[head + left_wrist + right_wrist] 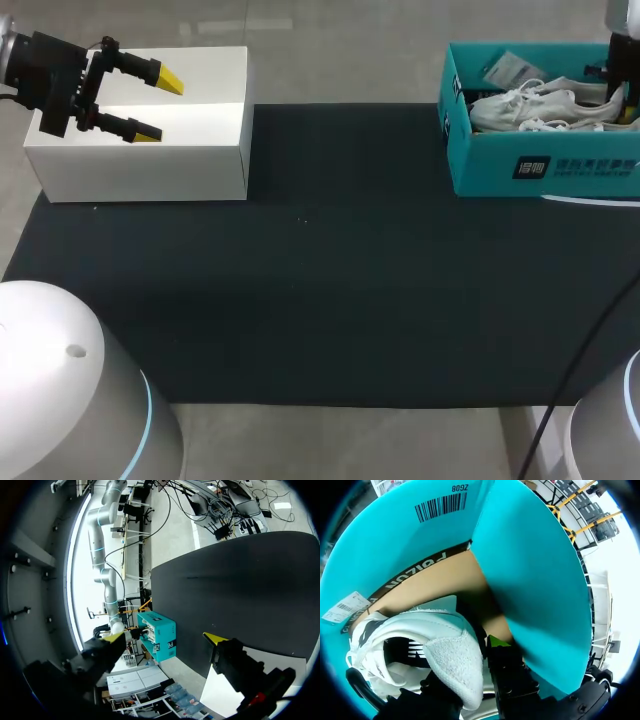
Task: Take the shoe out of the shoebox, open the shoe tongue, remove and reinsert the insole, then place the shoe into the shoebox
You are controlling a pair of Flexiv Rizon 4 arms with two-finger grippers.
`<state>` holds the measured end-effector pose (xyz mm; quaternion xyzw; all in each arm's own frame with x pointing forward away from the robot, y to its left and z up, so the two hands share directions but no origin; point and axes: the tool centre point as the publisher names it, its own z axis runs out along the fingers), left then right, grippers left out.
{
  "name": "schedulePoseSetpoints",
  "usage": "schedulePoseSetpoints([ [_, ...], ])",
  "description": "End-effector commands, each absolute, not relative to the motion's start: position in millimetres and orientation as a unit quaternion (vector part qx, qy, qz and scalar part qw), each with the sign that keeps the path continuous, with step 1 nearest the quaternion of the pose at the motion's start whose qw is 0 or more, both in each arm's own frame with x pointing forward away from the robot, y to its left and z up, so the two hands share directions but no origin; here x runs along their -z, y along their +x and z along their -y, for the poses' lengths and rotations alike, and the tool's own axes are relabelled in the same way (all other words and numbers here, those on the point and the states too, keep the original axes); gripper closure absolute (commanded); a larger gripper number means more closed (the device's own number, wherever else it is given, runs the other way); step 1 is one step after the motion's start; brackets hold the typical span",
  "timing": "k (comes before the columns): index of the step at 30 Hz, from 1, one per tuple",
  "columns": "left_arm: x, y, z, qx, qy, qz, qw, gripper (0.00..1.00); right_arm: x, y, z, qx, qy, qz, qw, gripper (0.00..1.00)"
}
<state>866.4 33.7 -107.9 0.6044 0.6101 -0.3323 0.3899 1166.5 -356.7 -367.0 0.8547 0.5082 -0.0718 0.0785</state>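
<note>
Two arms share this table. My left gripper hangs over a white box at the far left corner of the black mat. Its yellow-tipped fingers are spread well apart and hold nothing.

Across the table, at the far right, the teal shoebox stands open. The white shoe lies inside it, laces showing, and a paper tag rests in the box beside the shoe.

My right arm comes down into the shoebox at the head view's right edge. From its wrist view, the right gripper sits low in the box, clamped on the shoe's heel. One finger presses the outside of the heel, close to the teal wall, and the other bears against the opposite side. The padded heel collar fills the gap between them. The shoe is still resting in the box.
</note>
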Motion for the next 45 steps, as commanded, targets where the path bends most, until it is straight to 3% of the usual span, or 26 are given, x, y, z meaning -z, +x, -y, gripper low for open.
schedulePoseSetpoints([
  [1,107.4,867.0,-34.1,0.332,0.606,-0.610,0.388,0.00,378.2,1176.7,359.0,0.183,0.850,-0.483,-0.106,1.00],
  [7,107.4,867.0,-34.1,0.332,0.606,-0.610,0.388,0.00,382.3,1167.2,356.6,0.191,0.848,-0.480,-0.118,1.00],
  [8,107.4,867.0,-34.1,0.332,0.606,-0.610,0.388,0.00,381.5,1166.3,356.0,0.192,0.847,-0.482,-0.117,0.74],
  [11,107.4,867.0,-34.1,0.332,0.606,-0.610,0.388,0.00,374.9,1165.3,355.7,0.186,0.847,-0.485,-0.113,0.20],
  [13,107.4,867.0,-34.1,0.332,0.606,-0.610,0.388,0.00,369.1,1164.9,355.5,0.182,0.847,-0.487,-0.108,0.13],
  [29,107.4,867.0,-34.1,0.332,0.606,-0.610,0.388,0.00,306.7,1172.8,338.3,0.130,0.847,-0.509,-0.082,0.08],
  [35,107.4,867.0,-34.1,0.332,0.606,-0.610,0.388,0.00,270.9,1168.7,321.9,0.088,0.845,-0.522,-0.071,0.00],
  [45,107.4,867.0,-34.1,0.332,0.606,-0.610,0.388,0.00,227.7,1136.6,273.6,0.049,0.793,-0.605,-0.045,0.00],
])
